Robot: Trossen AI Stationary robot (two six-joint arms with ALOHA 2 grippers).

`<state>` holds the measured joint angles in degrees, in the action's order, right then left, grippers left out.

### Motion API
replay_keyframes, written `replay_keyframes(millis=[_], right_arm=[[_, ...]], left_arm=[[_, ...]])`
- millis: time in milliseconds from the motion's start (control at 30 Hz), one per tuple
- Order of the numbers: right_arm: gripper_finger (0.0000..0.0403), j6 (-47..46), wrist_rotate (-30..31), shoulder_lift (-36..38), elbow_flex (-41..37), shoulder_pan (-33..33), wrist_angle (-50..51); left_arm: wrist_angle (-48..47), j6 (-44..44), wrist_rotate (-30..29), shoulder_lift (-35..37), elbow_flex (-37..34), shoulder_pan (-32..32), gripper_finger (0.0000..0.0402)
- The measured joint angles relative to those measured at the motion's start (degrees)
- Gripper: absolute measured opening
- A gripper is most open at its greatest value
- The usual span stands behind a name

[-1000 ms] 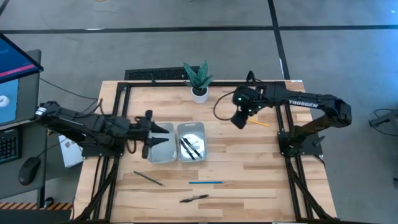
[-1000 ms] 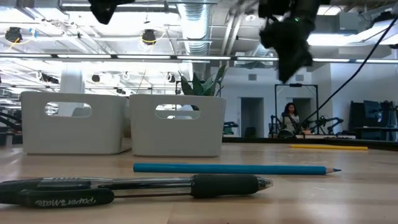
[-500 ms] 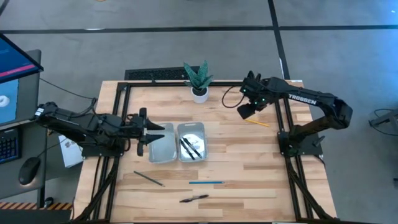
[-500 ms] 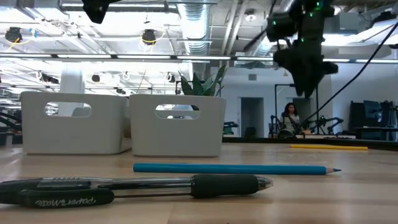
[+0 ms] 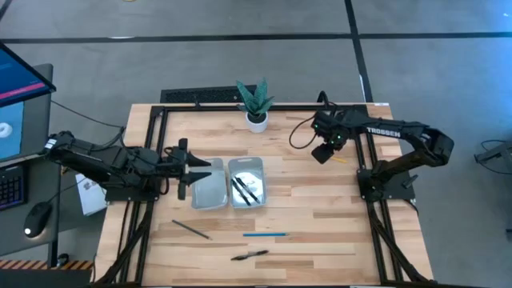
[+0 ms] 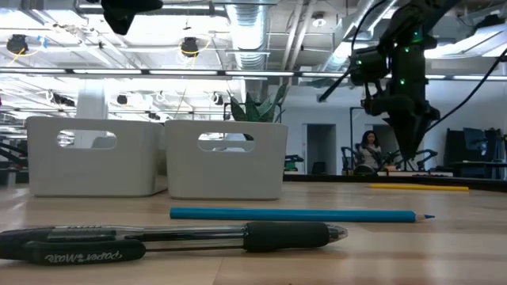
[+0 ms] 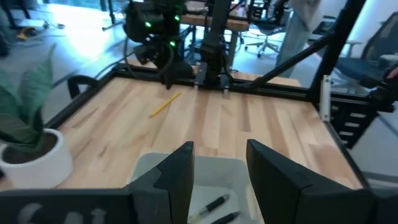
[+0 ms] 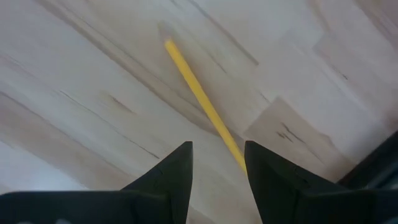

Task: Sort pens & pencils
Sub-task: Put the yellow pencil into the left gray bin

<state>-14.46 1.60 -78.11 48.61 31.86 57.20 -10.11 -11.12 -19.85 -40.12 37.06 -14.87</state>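
Observation:
The yellow pencil (image 8: 198,98) lies flat on the wood near the table's right side (image 5: 334,158). My right gripper (image 8: 217,163) hovers open just above it (image 5: 323,151), fingers pointing down, touching nothing. My left gripper (image 7: 219,167) waits open over the left tray (image 5: 210,194). The right tray (image 5: 247,164) holds two black pens (image 5: 245,188). A third black pen (image 6: 182,236), the blue pencil (image 6: 293,214) and the dark grey pencil (image 5: 190,230) lie flat near the table's near edge.
A potted plant (image 5: 256,105) stands near the far edge, behind the two white trays (image 6: 226,158). My right arm's black frame runs along the table's right side (image 5: 364,160). Bare wood lies between the trays and the yellow pencil.
My right gripper has moved toward the table's right edge and come down toward the yellow pencil, tipping until its fingers point down. My left gripper has drawn back a little toward the table's left edge. The pens and pencils have kept still.

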Motion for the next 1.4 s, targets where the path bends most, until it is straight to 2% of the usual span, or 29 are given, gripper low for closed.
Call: replay_keyframes(millis=[333,633,1400], right_arm=[[0.0171,4.34,-0.01,0.00,-1.32,0.02,-3.72],[0.0169,9.82,0.00,0.00,-1.30,0.04,-8.07],[0.0157,10.23,0.01,-0.02,-1.26,0.11,-8.45]], left_arm=[[0.02,1.47,-5.01,0.00,0.00,0.04,0.0137],[-0.02,4.86,-5.03,0.00,0.00,1.33,0.0137],[-2.50,3.85,-5.01,0.00,0.00,3.48,0.0137]])
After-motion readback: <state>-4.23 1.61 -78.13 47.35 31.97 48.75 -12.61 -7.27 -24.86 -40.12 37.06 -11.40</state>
